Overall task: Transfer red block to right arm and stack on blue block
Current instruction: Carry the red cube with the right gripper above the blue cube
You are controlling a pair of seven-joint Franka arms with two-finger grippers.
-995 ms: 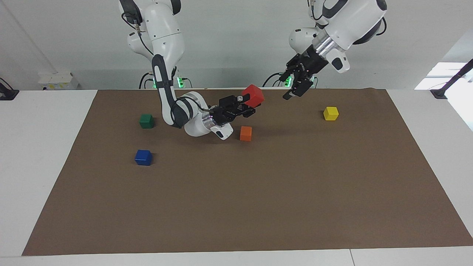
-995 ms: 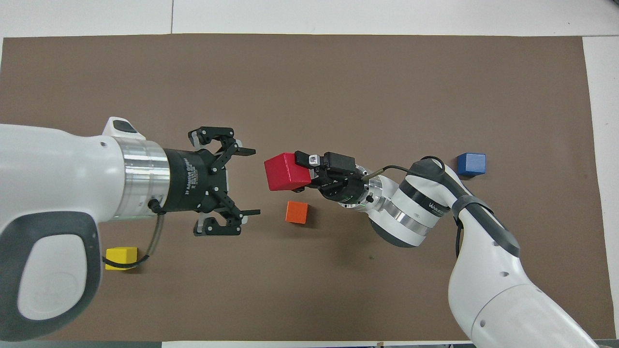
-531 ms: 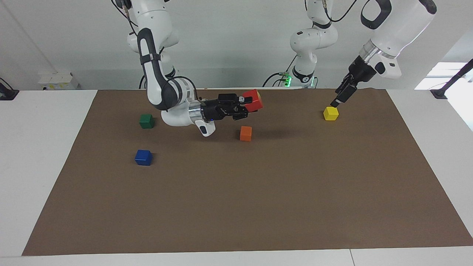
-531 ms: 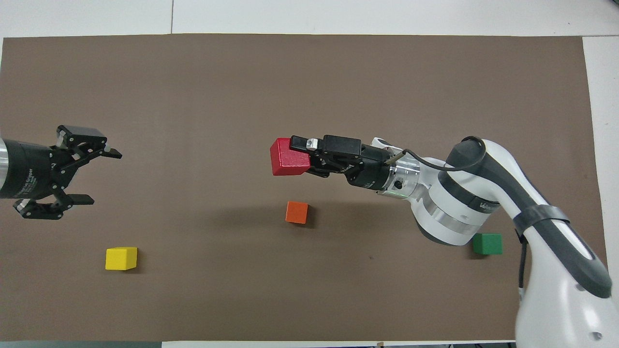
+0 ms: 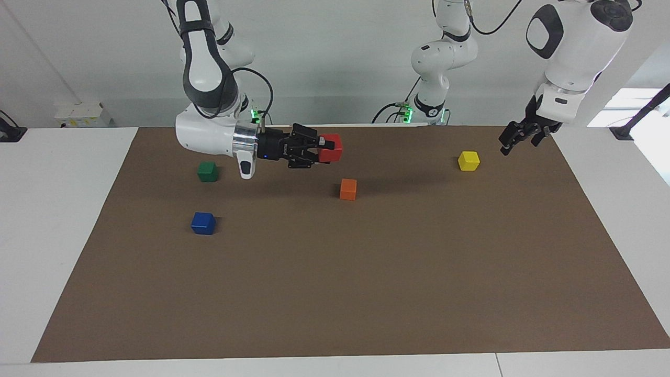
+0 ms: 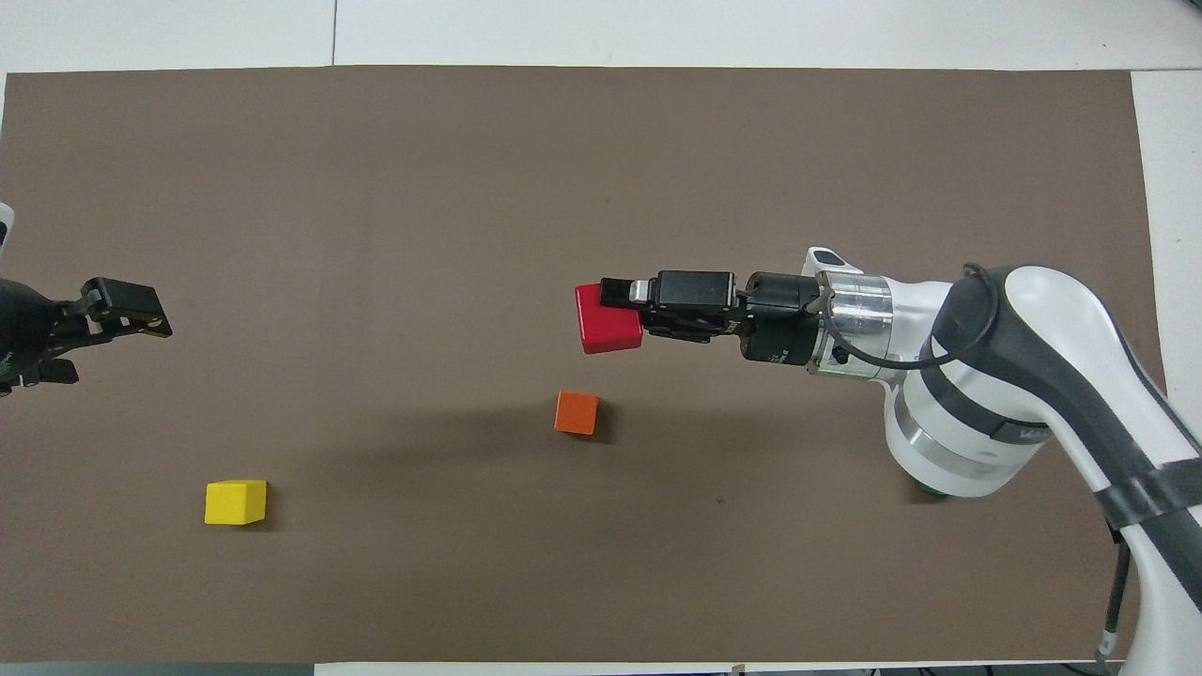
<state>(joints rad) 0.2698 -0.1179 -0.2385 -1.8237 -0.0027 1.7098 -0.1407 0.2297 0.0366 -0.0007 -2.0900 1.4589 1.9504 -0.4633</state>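
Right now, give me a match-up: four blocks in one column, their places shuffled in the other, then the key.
1. red block
2. blue block
3. yellow block
4. orange block

A. on the mat, toward the left arm's end
B. in the right gripper, off the mat
C. mid-mat
D. on the mat, farther from the robots than the green block

1-B, 2-D, 3-A, 4-C

right gripper [image 5: 320, 148] drew back toward its own end of the table, red block [image 5: 331, 148] clamped and now level (it was tilted) | left gripper [image 5: 515, 140] pulled away past the yellow block [image 5: 468, 160] to the mat's [image 5: 366, 272] edge
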